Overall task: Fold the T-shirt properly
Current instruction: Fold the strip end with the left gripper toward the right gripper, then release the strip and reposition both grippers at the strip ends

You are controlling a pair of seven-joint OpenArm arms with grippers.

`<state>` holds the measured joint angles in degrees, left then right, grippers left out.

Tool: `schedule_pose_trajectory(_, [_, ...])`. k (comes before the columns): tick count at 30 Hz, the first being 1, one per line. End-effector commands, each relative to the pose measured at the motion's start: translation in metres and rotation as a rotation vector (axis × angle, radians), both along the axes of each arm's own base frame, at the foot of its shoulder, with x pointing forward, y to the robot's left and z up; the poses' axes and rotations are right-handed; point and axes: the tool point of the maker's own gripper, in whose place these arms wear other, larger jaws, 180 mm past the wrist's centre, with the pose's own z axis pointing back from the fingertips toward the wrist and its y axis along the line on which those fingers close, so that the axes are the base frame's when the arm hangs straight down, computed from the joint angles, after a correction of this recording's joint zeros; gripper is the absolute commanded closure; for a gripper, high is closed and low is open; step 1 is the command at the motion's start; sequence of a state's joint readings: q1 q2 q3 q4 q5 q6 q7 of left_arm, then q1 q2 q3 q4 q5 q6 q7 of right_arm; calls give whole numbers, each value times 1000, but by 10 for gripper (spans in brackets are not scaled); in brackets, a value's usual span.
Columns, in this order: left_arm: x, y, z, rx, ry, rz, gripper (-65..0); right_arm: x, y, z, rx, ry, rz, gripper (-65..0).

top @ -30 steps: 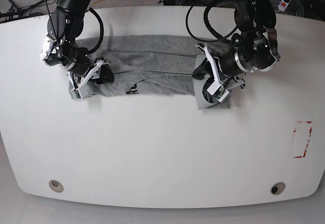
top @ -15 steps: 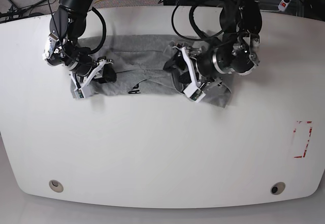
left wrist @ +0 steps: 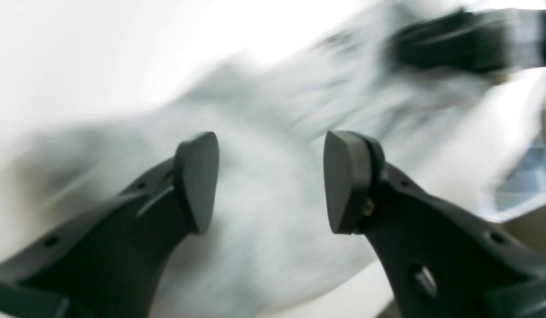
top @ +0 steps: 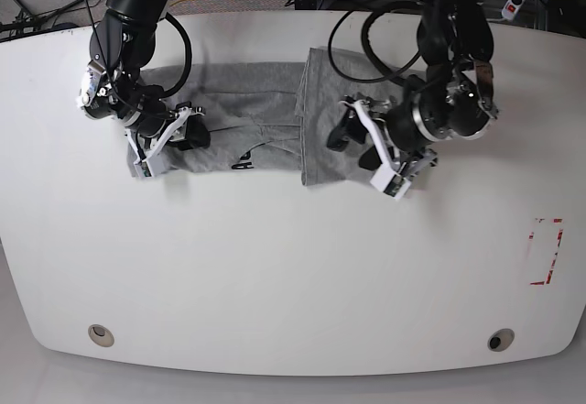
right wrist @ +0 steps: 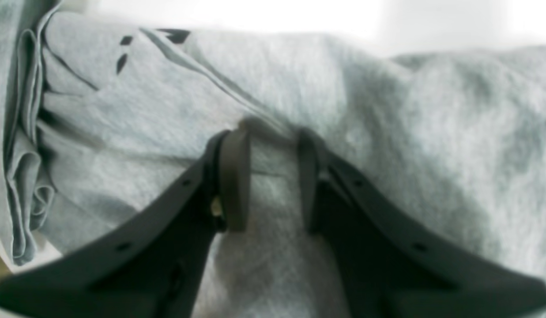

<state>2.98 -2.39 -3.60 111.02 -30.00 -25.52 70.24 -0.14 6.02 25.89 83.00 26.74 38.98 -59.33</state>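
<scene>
The heather-grey T-shirt [top: 265,102] lies in a long band across the far half of the white table [top: 275,267]. Its right end is folded over to the left as a flap [top: 320,120]. Black lettering [top: 240,161] shows at the front edge. My left gripper [top: 352,146] is open over the flap. In the left wrist view its jaws [left wrist: 270,176] stand wide apart over blurred grey cloth [left wrist: 264,247]. My right gripper [top: 188,135] is at the shirt's left end. In the right wrist view it [right wrist: 269,176] is shut on a ridge of the T-shirt [right wrist: 387,110].
A red tape mark [top: 547,251] is on the table's right side. Two round holes [top: 101,334] [top: 500,339] sit near the front edge. Cables [top: 366,28] and clutter lie behind the table's far edge.
My left gripper carried the shirt's right end leftward over the middle, let it go as a folded flap, and drew back to the right. My right gripper has stayed in place.
</scene>
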Motion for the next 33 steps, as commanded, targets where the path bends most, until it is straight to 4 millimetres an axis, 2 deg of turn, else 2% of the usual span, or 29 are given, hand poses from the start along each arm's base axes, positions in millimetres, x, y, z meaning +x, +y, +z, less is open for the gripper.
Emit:
schedule_pose_trajectory(1, [5, 18, 8, -1, -37, 39, -353, -2, -10, 7, -74, 6, 18, -193])
schedule_pose_trajectory(4, [3, 46, 4, 32, -25, 99, -353, 3, -11, 19, -98, -26, 26, -198])
schedule_pose_trajectory(5, [2, 55, 3, 44, -23, 120, -351, 5, -12, 23, -110, -33, 30, -219])
schedule_pose_trajectory(8, [-2, 78, -2, 76, -9, 168, -351, 9, -9, 42, -93, -77, 40, -349])
schedule_pose_trajectory(11, [-5, 86, -16, 73, 37, 190, -351, 12, -18, 59, -28, -124, -13, -477])
schedule_pose_trajectory(13, [-8, 87, -31, 57, 88, 201, -351, 11, -30, 66, 10, -140, -55, -522])
schedule_pose_trajectory(15, [-9, 87, -42, 40, 116, 208, -351, 10, -44, 71, 13, -151, -84, -525])
schedule_pose_trajectory(18, [-6, 84, -43, 13, 103, 216, -351, 9, -61, 78, 16, -170, -127, -525])
schedule_pose_trajectory(20, [-6, 79, -42, -6, 103, 214, -351, 5, -83, 82, -15, -167, -159, -525])
schedule_pose_trajectory(23, [-4, 73, -33, -40, 80, 206, -351, -5, -111, 77, -31, -131, -215, -525])
schedule_pose_trajectory(27, [-4, 72, -33, -45, 78, 208, -351, -19, -146, 65, 18, -90, -314, -525])
schedule_pose_trajectory(30, [-5, 73, -45, -55, 117, 216, -351, -24, -154, 54, 88, -57, -346, -525])
schedule_pose_trajectory(33, [-6, 74, -53, -68, 134, 226, -351, -28, -153, 47, 131, -41, -356, -525])
